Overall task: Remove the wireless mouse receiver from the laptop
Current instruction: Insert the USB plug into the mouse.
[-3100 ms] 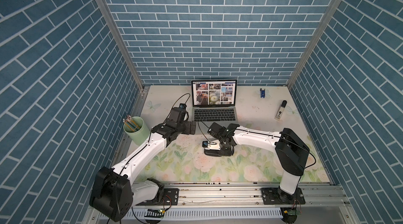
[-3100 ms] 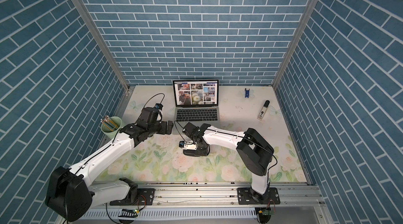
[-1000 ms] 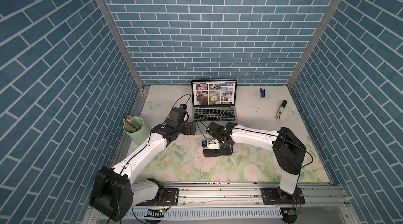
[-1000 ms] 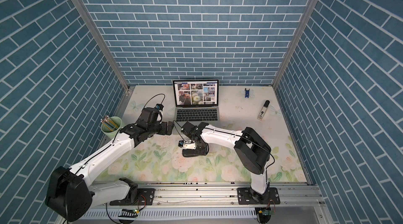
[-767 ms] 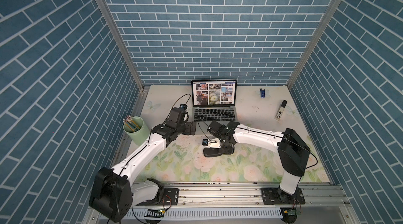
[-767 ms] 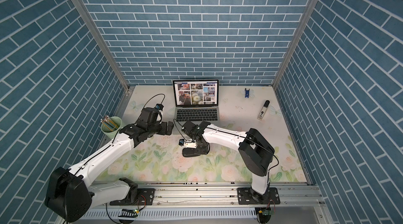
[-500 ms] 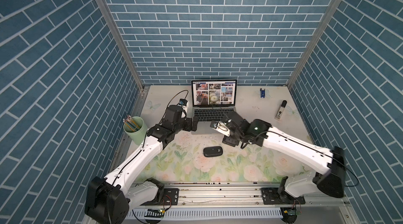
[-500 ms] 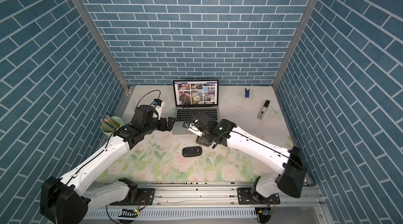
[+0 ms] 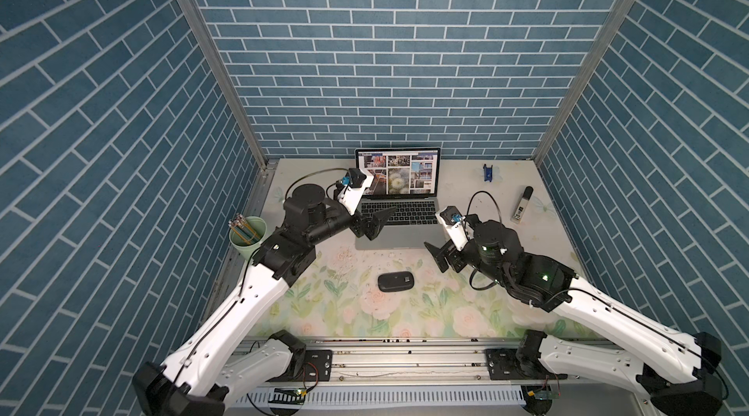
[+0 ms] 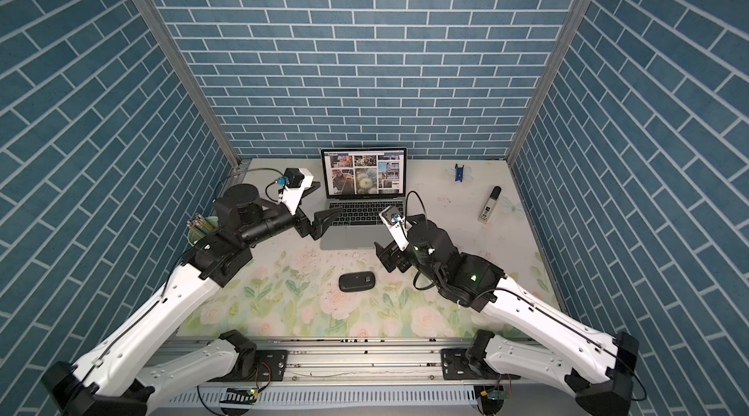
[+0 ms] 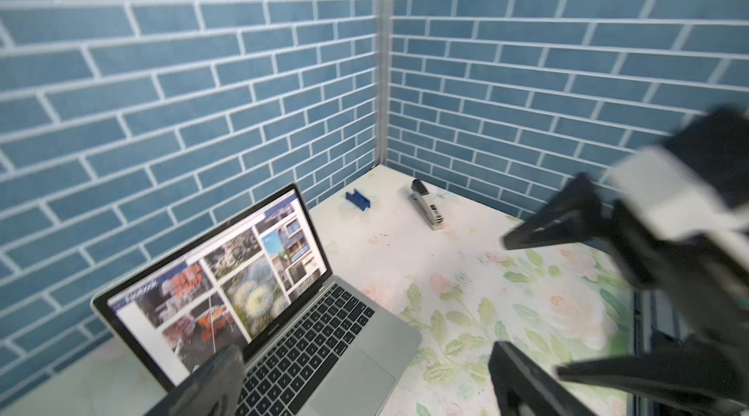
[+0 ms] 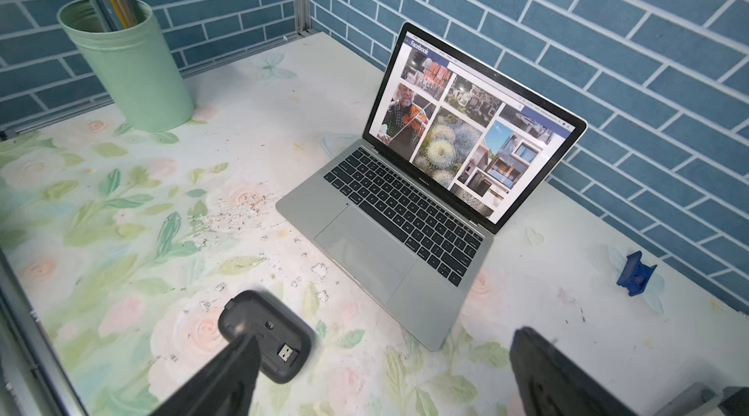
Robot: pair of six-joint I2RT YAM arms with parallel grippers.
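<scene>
RECEIVER OUT: The wireless mouse receiver (image 12: 286, 352), metal plug showing, lies in a recess on the underside of the upturned black mouse (image 12: 263, 322). The mouse sits on the floral table (image 9: 324, 312) in front of the laptop (image 9: 399, 237), near but not touching it. The R gripper (image 9: 437, 258) hangs high above the table, off the laptop's front R corner. Its jaws are spread wide w/ nothing between them. In the R wrist view its dark fingers (image 12: 219, 385) frame mouse and laptop w/o touching either. The L gripper (image 9: 375, 224) is likewise wide apart and empty, poised over the laptop's front L corner by the keyboard. No fingertip touches the deck. Laptop lid is up, screen showing a photo grid. Also on the table: a green cup (image 9: 253, 247) of pencils at the L edge, a small blue clip (image 9: 487, 173) and a black-capped white stick (image 9: 522, 211) toward the back R.
</scene>
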